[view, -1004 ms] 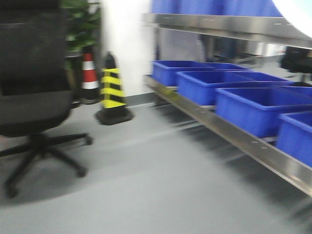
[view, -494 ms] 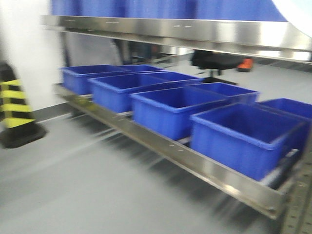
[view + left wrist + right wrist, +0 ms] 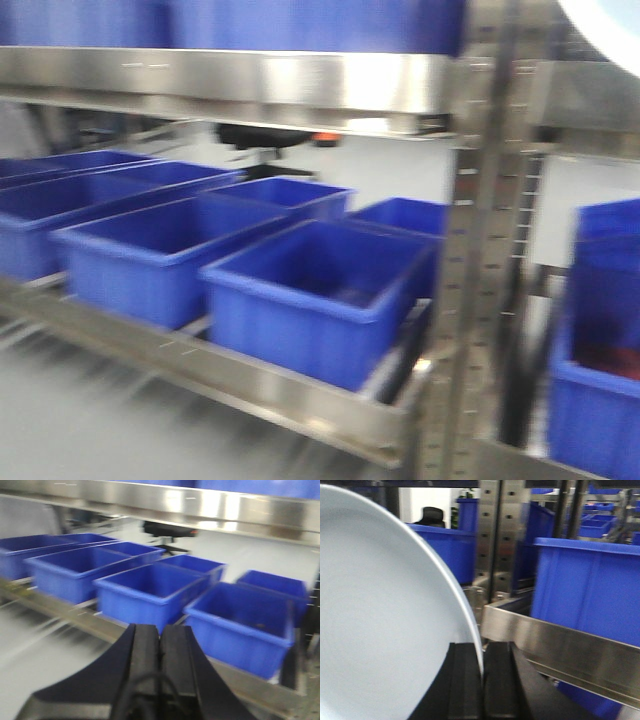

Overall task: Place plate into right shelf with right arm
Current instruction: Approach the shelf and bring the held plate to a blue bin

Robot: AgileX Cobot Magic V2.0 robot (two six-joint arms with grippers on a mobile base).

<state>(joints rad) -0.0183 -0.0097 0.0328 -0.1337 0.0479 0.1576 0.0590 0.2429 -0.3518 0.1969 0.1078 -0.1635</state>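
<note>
Right wrist view: the plate [image 3: 385, 610] fills the left of the frame, its rim pinched between the closed fingers of the right gripper [image 3: 482, 680] at bottom centre. Just to its right runs the rail [image 3: 560, 645] of the shelf [image 3: 600, 665], with a perforated upright [image 3: 495, 530] at top centre and blue bins [image 3: 590, 590] at right. In the front view only a white sliver of the plate [image 3: 610, 20] shows, in the upper right corner. The left gripper [image 3: 160, 645], at the bottom of its own view, has its fingers pressed together on nothing.

The main risk, as I judge it, is the plate's edge striking the rail or the upright. The plate sits close to both and hides much of what lies to its left. The hold is on the rim alone, and the plate is smooth and glossy. A knock or a sudden stop could twist it in the fingers or slip it free, and it would likely break on the floor. All views are smeared, which suggests motion and makes the gaps hard to judge.

No brand, label or writing can be read on the bins, the rail or either gripper.
</note>
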